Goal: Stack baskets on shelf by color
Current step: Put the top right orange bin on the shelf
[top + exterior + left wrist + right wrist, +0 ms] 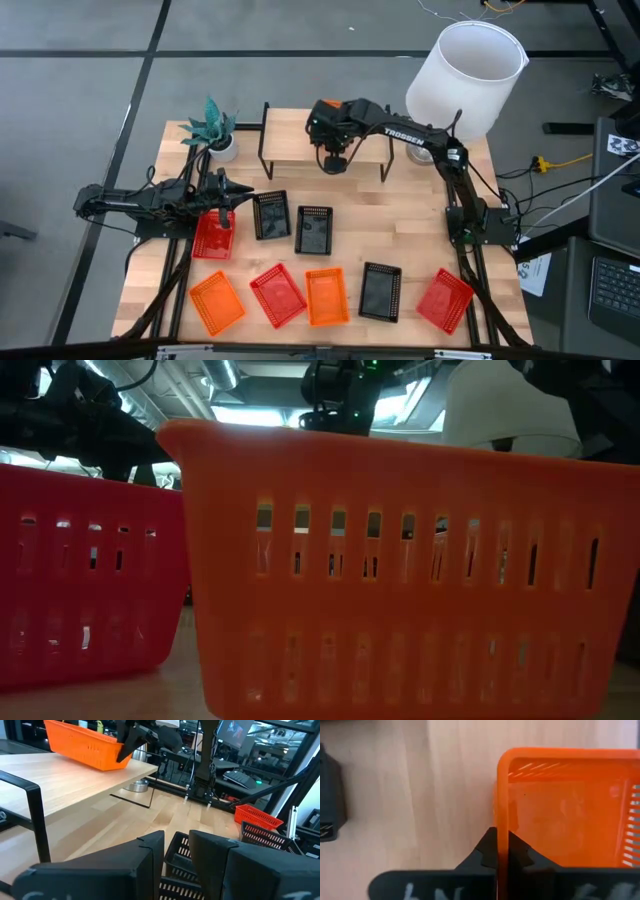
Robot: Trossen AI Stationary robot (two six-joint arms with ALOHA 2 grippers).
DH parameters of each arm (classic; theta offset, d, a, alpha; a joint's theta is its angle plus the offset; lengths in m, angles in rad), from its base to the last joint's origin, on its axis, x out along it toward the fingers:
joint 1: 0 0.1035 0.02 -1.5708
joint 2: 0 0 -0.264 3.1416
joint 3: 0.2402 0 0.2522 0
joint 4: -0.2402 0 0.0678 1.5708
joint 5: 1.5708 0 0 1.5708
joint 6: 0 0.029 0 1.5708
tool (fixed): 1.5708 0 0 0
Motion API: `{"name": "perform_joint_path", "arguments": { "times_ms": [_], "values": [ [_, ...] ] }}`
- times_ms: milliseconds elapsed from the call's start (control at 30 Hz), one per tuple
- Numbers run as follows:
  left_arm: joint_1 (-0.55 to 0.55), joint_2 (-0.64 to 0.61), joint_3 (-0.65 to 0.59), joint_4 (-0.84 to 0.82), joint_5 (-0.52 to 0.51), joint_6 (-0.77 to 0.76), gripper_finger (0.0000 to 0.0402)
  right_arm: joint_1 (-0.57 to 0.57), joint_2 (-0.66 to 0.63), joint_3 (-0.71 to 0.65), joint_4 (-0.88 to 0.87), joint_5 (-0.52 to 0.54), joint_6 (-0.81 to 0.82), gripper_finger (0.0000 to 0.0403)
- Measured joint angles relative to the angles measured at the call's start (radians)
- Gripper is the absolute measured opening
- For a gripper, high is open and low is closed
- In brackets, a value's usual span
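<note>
The light-wood shelf (290,145) stands at the table's far middle. My right gripper (333,160) is over it, shut on an orange basket (85,745) that the arm hides in the high view. My left gripper (240,190) hovers open with a narrow gap (177,850) by the far-left corner of a black basket (271,215), beside a red basket (213,235). I cannot tell whether it touches the black basket. On the table lie another black basket (314,230), and in a near row orange (216,303), red (277,295), orange (326,296), black (380,291) and red (444,299) baskets. My right gripper pinches the rim of one end wall (502,820) of the orange basket, one finger inside and one outside. The fingers come from above, pointing down. The basket stays upright at the shelf top (100,780); whether it rests on it or hangs just above, I cannot tell.
A potted plant (213,130) stands at the shelf's left end and a large white bucket (465,75) at the far right corner. The shelf's black legs (37,820) stand close to my left gripper. The low view is filled by an orange (400,580) and a red basket (80,580).
</note>
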Motion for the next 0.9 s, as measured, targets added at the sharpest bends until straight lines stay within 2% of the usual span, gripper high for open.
{"name": "perform_joint_path", "arguments": {
  "times_ms": [400,767,900],
  "values": [
    [0.000,0.000,0.000,0.000,0.000,-0.002,0.0082,0.041,0.000,0.002,-0.013,0.000,0.006,0.0032],
    [0.000,0.000,0.000,0.000,0.000,-0.003,0.0082,0.059,-0.003,0.004,-0.011,0.002,0.007,0.0108],
    [0.000,0.000,0.000,0.000,0.000,-0.003,0.0082,0.075,-0.006,0.065,-0.040,0.001,0.007,0.0126]
  ]
}}
